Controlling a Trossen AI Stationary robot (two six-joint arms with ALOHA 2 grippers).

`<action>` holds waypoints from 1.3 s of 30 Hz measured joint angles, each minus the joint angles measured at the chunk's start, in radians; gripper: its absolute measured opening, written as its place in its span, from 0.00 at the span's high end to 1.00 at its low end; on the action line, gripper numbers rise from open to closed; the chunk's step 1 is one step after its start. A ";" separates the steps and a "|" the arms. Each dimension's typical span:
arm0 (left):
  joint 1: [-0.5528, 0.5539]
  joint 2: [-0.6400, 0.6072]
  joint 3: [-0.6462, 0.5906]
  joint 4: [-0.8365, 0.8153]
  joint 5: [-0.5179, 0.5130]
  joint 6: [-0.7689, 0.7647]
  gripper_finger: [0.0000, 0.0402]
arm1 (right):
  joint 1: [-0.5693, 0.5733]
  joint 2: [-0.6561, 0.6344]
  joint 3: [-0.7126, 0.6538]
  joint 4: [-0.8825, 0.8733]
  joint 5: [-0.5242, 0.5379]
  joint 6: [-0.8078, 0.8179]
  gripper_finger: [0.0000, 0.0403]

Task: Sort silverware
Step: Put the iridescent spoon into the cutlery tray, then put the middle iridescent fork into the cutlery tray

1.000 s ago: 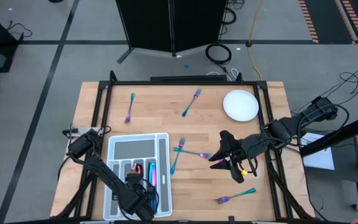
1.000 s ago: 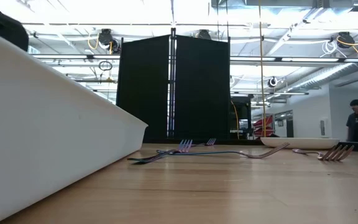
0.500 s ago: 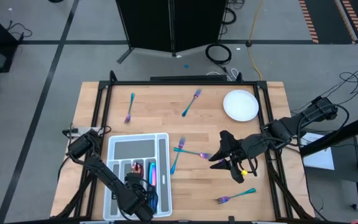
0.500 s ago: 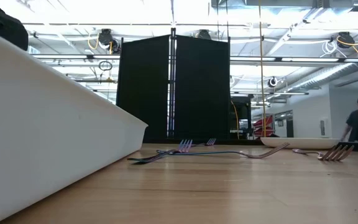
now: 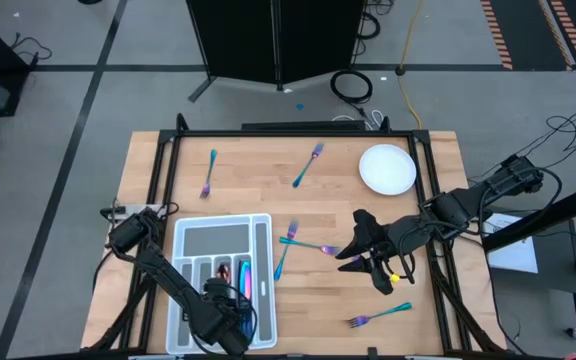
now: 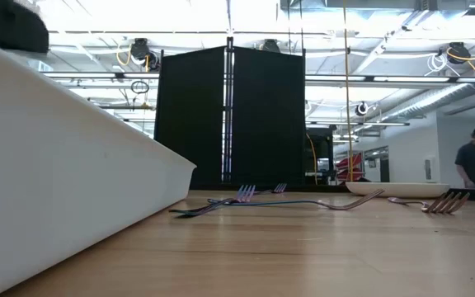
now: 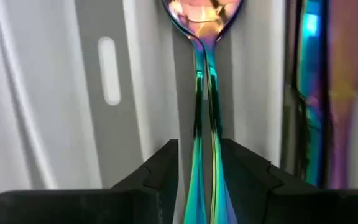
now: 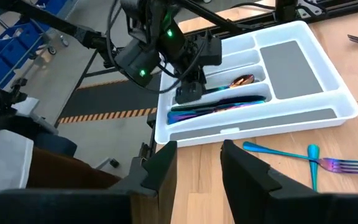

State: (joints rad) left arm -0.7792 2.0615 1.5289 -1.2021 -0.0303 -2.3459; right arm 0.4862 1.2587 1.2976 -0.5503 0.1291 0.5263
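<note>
Iridescent rainbow metal marks the slim spoon with a coppery bowl (image 7: pixel 205 74), which lies lengthwise in a narrow slot of the white compartmented plastic tray (image 5: pixel 190 236). The left hand (image 7: pixel 199 171) sits low over that slot, its dark fingers (image 7: pixel 160 171) standing either side of the handle with a sliver of gap, so it looks to be letting go rather than gripping. Judging by this, the step in hand is the drop of one spoon into the tray; next the left hand would need to lift straight out without dragging the handle. Only the left wrist view shows that gap; the high view merely places the hand over the tray's near end. The right wrist view adds more teal and purple pieces (image 8: pixel 219 109) in the neighbouring slot. The right hand (image 5: pixel 366 262) hangs open and empty beyond the tray's right side, above the wooden worktop (image 5: pixel 258 180), near loose rainbow forks (image 5: pixel 308 246).
</note>
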 joint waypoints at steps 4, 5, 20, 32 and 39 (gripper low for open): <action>0.008 -0.054 0.030 -0.088 0.000 0.061 0.69 | 0.000 -0.004 0.000 0.000 0.000 -0.023 0.73; 0.012 -0.071 0.038 -0.115 -0.001 0.085 0.69 | 0.000 -0.006 0.000 0.000 0.000 -0.035 0.73; 0.254 -0.365 0.054 -0.127 -0.497 0.804 0.69 | -0.055 -0.029 0.000 -0.119 0.138 -0.165 0.73; 0.690 -0.300 -0.009 0.573 -0.052 2.340 0.69 | -0.252 -0.045 0.000 -0.347 0.160 0.215 0.73; 0.756 -0.139 -0.011 0.704 0.210 2.564 0.69 | -0.131 -0.078 0.000 -0.564 0.220 0.591 0.73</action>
State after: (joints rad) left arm -0.0229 1.9221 1.5181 -0.4981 0.1794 0.2184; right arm 0.3557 1.1806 1.2980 -1.1146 0.3496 1.1171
